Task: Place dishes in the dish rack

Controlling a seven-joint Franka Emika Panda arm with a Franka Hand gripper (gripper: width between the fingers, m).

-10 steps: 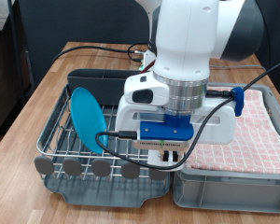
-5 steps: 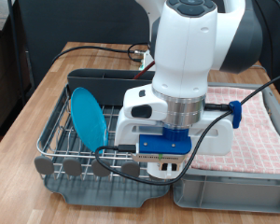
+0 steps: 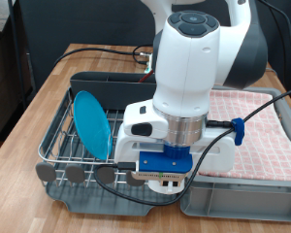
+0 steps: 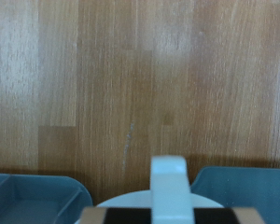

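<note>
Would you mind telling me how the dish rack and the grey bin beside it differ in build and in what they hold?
The dish rack is open silver wire on a dark tray; the grey bin has solid walls. The rack holds an upright blue plate; the bin holds pink checked cloth. Both sit on the wooden table.

Rack on the exterior view's left, bin on its right, me over the join.

The plate (image 3: pixel 91 120) stands on edge in the dish rack (image 3: pixel 60 146), at the rack's left half in the exterior view. The cloth-lined bin (image 3: pixel 244 189) sits just beside the rack, both on the wooden table (image 3: pixel 50 83). My gripper (image 3: pixel 167 182) hangs low over the rack's right end, a cable looping in front.
</note>
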